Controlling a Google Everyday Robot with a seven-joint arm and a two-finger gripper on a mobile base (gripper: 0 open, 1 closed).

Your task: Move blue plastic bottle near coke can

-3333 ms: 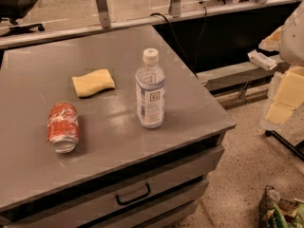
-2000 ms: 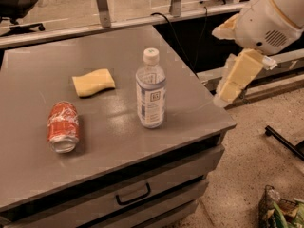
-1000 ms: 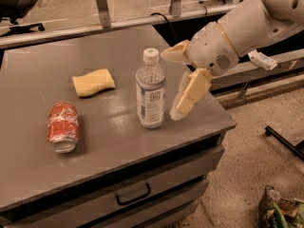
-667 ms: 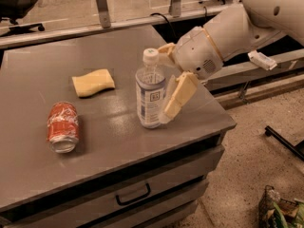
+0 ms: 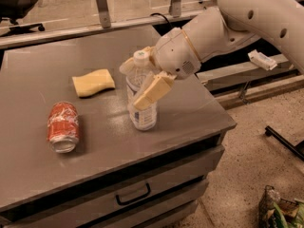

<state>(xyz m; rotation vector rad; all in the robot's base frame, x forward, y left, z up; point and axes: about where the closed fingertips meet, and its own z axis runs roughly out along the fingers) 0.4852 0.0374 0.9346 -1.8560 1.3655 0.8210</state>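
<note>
having moved in, pincer (image 5: 132, 85) now reaches upright blue plastic bottle (image 5: 145, 118).

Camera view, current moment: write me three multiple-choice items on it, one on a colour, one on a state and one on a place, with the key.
1. What colour is the can on the table?
A green; B red; C blue.
2. How is the can placed?
A standing upright; B hanging in the air; C lying on its side.
3. Where is the tool?
A at the upright bottle; B above the can; C down near the floor.

Key:
1 B, since the can's body is red with white script.
2 C, since one silver end faces the camera and the can's side rests on the table.
3 A, since the tool sits at the bottle's upper half, well apart from the can.
</note>
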